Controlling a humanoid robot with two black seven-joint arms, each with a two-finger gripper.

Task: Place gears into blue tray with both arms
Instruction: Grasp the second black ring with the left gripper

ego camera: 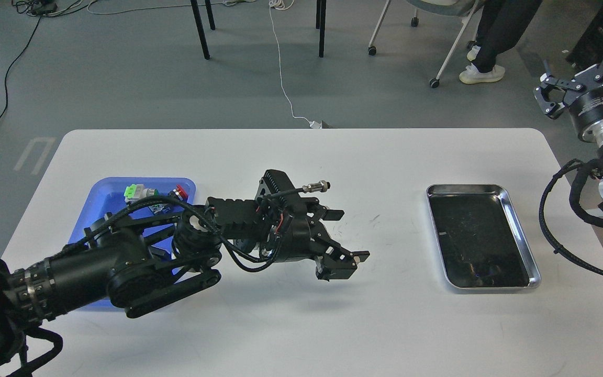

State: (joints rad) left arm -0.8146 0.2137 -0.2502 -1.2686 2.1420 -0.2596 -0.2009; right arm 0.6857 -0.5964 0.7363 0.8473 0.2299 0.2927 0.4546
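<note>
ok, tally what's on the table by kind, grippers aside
Blue tray: 1
Steel tray: 1
Green push-button switch: 1
Red push-button switch: 1
Gears: 0 visible
Total: 4, though the left arm hides much of the blue tray.

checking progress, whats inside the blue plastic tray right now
At the far end of the rectangular blue plastic tray: a green-capped push button and a red-capped one. The black left arm covers the rest; no gears visible.

- Blue tray (pixel 103 189): near half and right side hidden behind left arm (pixel 97 267).
- Push buttons (pixel 149 195) in tray: partly covered by cable; two visible.
- Gears: none discernible.
- Left gripper (pixel 341 262): dark, fingers open.
- Right arm (pixel 602 157): cut off at frame edge; right gripper (pixel 550 99) open, empty.
</note>
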